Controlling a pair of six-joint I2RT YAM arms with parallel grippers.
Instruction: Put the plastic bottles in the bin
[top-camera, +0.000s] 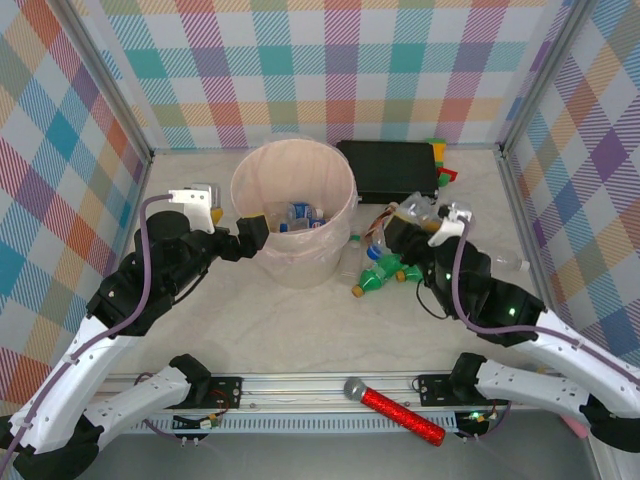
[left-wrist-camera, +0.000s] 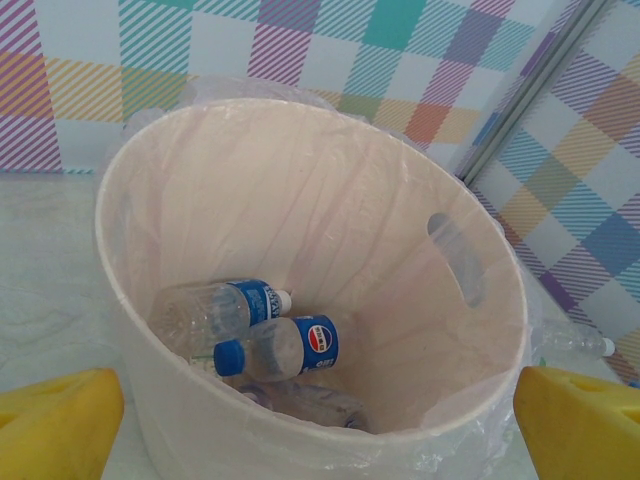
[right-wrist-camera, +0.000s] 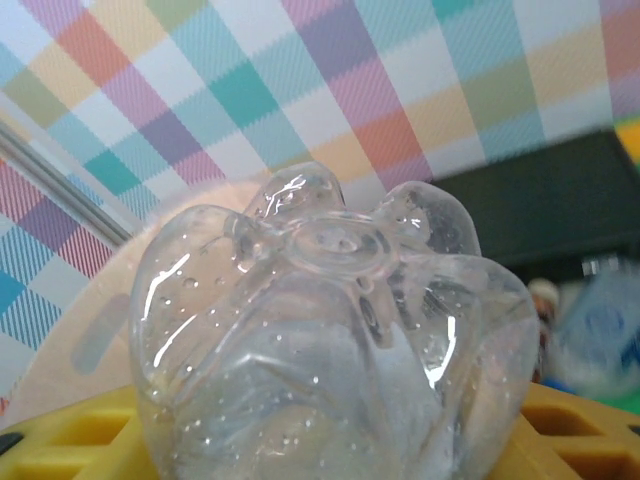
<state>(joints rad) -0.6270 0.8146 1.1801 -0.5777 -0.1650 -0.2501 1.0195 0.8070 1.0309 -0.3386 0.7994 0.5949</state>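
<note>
The bin, a wide pale pink-cream bucket with a clear liner, stands at the table's middle back. Inside it lie clear plastic bottles with blue labels, one with a blue cap. My left gripper hovers open at the bin's near-left rim, its yellow fingertips spread on either side of the bin. To the right of the bin, my right gripper is shut on a clear bottle, whose ribbed base faces the camera. Green bottles with yellow caps and clear ones lie on the table beside it.
A flat black box sits behind the right gripper, with bright toy pieces at its right end. A red glittery microphone lies on the front rail. Checked walls close in the table on three sides.
</note>
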